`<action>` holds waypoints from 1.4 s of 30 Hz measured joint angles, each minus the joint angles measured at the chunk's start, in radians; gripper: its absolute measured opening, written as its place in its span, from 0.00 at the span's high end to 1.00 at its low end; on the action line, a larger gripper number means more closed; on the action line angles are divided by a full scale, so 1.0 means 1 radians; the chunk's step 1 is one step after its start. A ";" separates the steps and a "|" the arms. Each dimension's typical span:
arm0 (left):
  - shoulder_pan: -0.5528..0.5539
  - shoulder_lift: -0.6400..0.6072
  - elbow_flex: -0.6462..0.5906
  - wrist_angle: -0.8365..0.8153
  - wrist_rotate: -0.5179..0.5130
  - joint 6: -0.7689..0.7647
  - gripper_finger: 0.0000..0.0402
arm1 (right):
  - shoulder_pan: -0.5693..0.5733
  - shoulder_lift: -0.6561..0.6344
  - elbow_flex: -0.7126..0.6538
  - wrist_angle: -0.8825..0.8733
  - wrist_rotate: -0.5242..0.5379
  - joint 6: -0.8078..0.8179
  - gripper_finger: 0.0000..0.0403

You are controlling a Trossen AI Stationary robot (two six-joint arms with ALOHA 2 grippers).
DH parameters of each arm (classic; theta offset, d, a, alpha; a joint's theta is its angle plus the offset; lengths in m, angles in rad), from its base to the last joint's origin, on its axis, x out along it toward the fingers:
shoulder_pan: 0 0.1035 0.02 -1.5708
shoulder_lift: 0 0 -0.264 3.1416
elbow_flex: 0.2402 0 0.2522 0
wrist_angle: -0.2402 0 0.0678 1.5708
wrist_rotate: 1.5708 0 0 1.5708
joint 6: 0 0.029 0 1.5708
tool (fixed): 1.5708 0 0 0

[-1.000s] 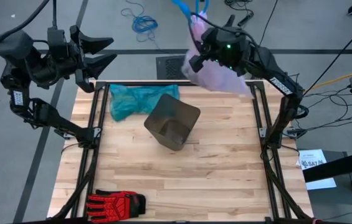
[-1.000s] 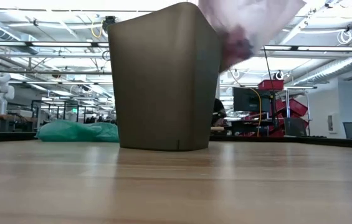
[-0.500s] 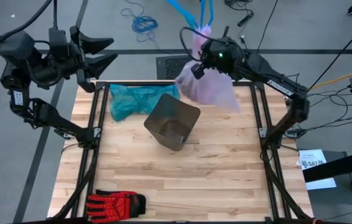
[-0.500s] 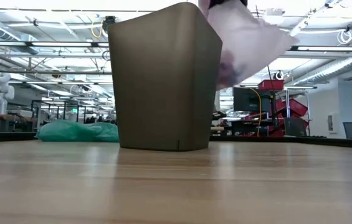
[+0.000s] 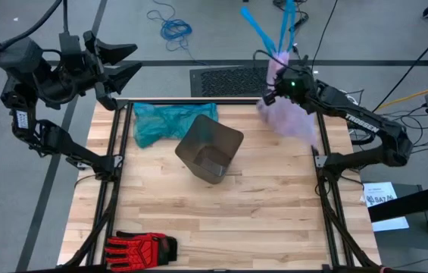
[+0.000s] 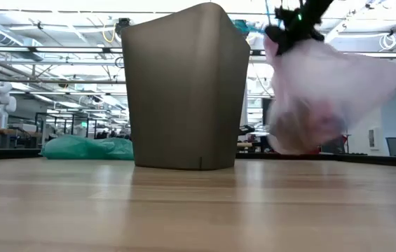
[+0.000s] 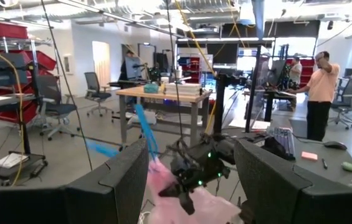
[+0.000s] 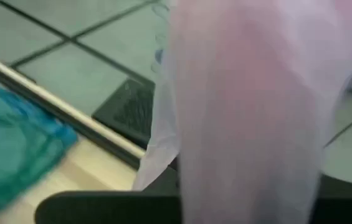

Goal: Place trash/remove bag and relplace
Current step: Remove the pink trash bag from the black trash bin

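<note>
R pincer [image 5: 278, 89] hidden by bag [image 5: 293, 121], contents blurry

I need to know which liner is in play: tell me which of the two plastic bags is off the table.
The pink bag, hanging from the shut right gripper by the table's right far corner. The teal bag lies crumpled on the wood behind the bin.

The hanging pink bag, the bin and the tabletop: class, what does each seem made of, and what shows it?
Bag: thin glossy plastic film, probably; light passes through, dark contents show.
Bin: likely matte moulded plastic; smooth, opaque brown walls.
Tabletop: pale wood planks; visible grain and seams.
</note>
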 joint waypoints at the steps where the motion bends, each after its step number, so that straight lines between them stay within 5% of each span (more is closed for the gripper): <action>1: 0.000 0.001 0.000 0.000 -0.008 0.000 0.42 | -0.018 -0.012 -0.038 0.013 -0.014 0.001 1.00; 9: 0.000 0.018 0.000 0.001 -0.069 0.000 0.42 | -0.127 -0.032 -0.222 0.167 -0.216 0.083 1.00; 20: 0.000 0.043 0.000 0.006 -0.122 -0.008 0.42 | -0.186 0.009 -0.337 0.266 -0.348 0.105 1.00; 32: 0.000 0.050 -0.001 -0.013 -0.186 -0.130 0.42 | -0.226 0.087 -0.395 0.230 -0.367 0.128 1.00; 42: 0.065 0.060 -0.001 -0.232 -0.260 -0.157 0.47 | -0.225 0.086 -0.310 0.163 -0.366 0.204 0.74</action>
